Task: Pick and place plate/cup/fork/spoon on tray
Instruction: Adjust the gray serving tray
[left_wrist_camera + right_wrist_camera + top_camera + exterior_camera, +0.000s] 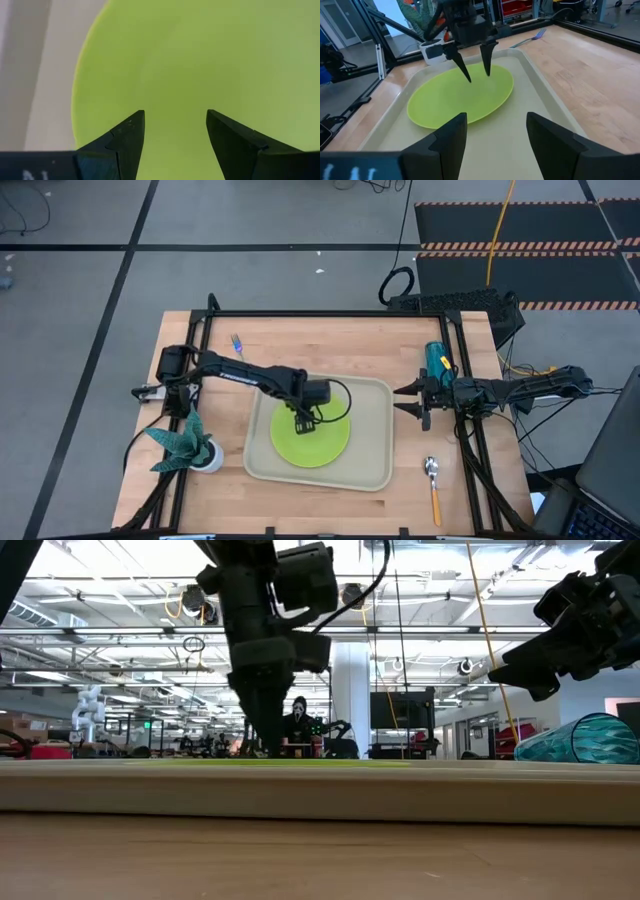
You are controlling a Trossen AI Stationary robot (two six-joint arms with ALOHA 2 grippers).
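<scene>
Spoon (pixel 432 485) lies nearest, bench's front right part, outside tray (pixel 372 472).

Plate (pixel 330 448) already flat in tray; left gripper (pixel 303 427) just above it, fingers spread, empty. Best lift straight up, clear of plate.

Right gripper (pixel 423 402) just off tray's right rim, fingers spread, empty; cup (pixel 436 361) on its side beside it, likely next.

Fork (pixel 238 342) near far-left edge, tines hard to make out. Low view hides plate's top behind tray rim.
</scene>
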